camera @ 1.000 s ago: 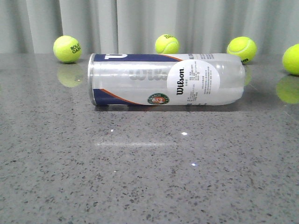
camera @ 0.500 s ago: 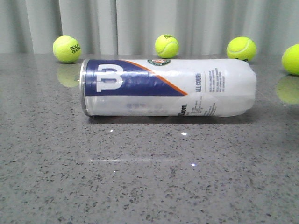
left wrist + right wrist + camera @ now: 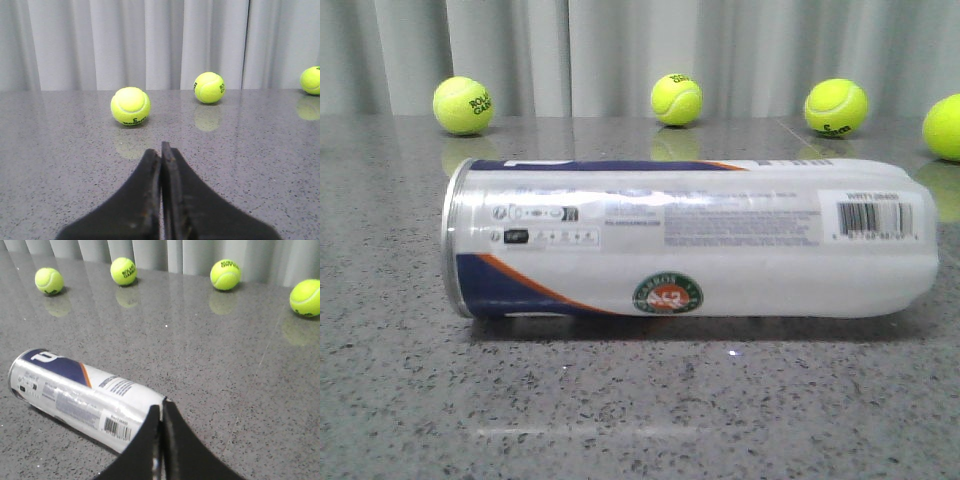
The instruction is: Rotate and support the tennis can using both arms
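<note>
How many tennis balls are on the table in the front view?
4, all behind the lying tennis can: far left, centre, right, and one cut by the right edge. More may lie outside the view.

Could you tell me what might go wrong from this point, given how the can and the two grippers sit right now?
The tennis can lies on its side on the smooth, glossy table, free to roll, possibly off course or toward the tennis balls. The right gripper is shut with its tip at the can's end, so a push there could spin or skid it instead of steadying it. The left gripper, also shut, shows no can in its view, so that side may lack support.
</note>
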Available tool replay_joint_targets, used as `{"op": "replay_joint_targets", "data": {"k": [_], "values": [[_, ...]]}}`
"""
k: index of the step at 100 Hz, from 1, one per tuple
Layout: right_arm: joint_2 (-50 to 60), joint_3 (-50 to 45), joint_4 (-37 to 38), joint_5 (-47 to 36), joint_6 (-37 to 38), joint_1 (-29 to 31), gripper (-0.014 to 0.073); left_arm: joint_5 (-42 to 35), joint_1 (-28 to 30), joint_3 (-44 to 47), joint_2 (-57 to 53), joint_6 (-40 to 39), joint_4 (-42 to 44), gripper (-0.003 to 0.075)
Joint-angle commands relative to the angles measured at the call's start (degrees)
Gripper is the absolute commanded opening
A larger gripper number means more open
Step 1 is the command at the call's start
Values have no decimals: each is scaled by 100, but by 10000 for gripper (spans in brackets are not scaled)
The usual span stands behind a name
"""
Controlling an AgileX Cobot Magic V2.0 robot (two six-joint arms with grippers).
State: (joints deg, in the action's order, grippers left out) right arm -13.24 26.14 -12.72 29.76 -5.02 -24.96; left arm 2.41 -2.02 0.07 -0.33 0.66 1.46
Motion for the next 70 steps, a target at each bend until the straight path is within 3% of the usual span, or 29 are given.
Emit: {"op": "replay_joint_targets", "data": {"k": [1, 26, 57, 70], "values": [[359, 105, 27, -227, -5, 32, -70, -446, -1, 66, -174, -66, -28, -19], [550, 105, 27, -160, -5, 32, -70, 450, -1, -846, 331, -66, 9, -19], [550, 105, 27, -160, -5, 32, -70, 3069, -1, -2742, 1918, -32, 9, -19], [550, 105, 27, -160, -5, 32, -70, 3777, -1, -3325, 2704, -32, -43, -17]]}}
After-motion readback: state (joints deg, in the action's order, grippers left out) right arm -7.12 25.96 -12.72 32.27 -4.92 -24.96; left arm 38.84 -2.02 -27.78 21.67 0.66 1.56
